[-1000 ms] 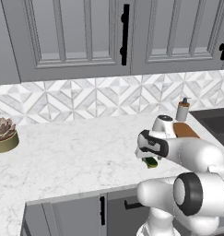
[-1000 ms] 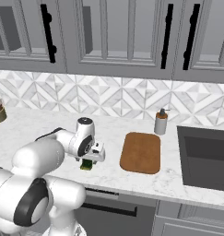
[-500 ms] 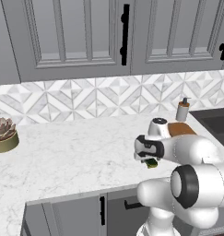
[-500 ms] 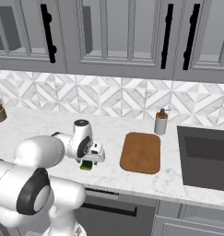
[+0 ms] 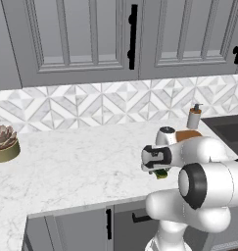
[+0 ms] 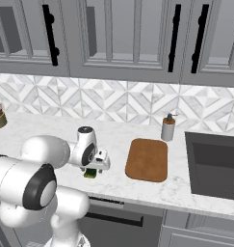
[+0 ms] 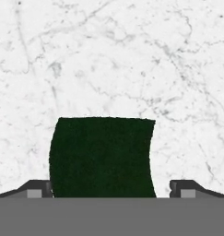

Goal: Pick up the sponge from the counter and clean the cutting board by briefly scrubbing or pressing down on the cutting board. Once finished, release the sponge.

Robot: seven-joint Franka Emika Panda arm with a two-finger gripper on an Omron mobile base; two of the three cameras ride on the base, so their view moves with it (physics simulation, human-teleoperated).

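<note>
Where the claw (image 7: 111, 190) hangs lies 1 sponge (image 7: 102, 156).

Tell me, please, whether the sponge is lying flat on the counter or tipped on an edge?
Flat: in the hand view the sponge shows its broad dark green top face up against the counter.

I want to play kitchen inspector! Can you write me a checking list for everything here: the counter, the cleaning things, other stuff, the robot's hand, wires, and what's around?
Surface: white marble counter, no spills seen.
Job's things: sponge lies on the counter, green top up; cutting board flat beside it, bare.
Clutter: soap bottle behind the board; potted plant at the far end.
Grippers: gripper low over the sponge, fingertips either side of it, right one apart.
Cables: nothing seen.
Surroundings: grey cabinets, tile backsplash, dark sink.
</note>
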